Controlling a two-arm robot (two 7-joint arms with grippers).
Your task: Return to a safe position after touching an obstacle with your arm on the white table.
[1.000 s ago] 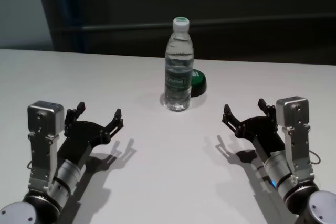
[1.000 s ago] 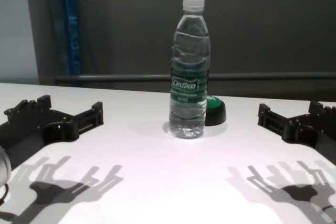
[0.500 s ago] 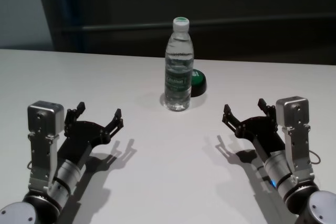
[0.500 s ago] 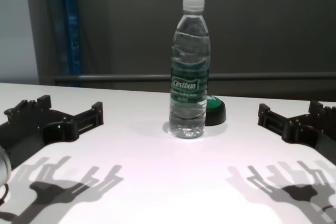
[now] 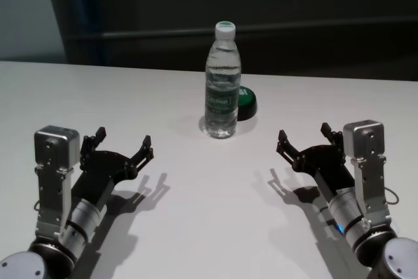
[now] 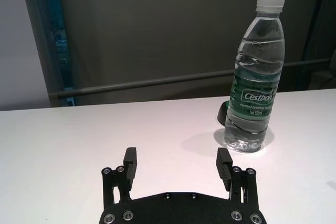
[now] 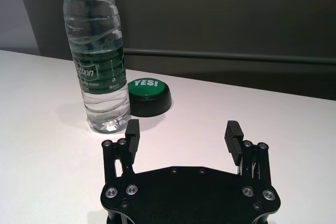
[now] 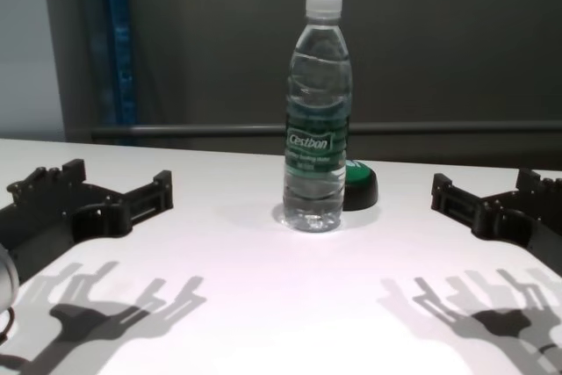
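The obstacle (image 5: 222, 89), a clear water bottle with a white cap and green Cestbon label, stands upright near the middle of the white table (image 5: 209, 227). It also shows in the chest view as the obstacle (image 8: 317, 116), and from each wrist: obstacle (image 6: 255, 77), obstacle (image 7: 100, 56). My left gripper (image 5: 123, 142) hovers low at the near left, open and empty, well apart from the bottle. My right gripper (image 5: 305, 136) mirrors it at the near right, open and empty. Both show again as left gripper (image 6: 177, 161), right gripper (image 7: 182, 132), left gripper (image 8: 110, 182), right gripper (image 8: 487, 186).
A low black puck with a green top marked YES (image 7: 149, 95) sits just behind and right of the bottle, almost touching it, puck (image 5: 245, 104). The table's far edge (image 5: 130, 66) meets a dark wall with a horizontal rail.
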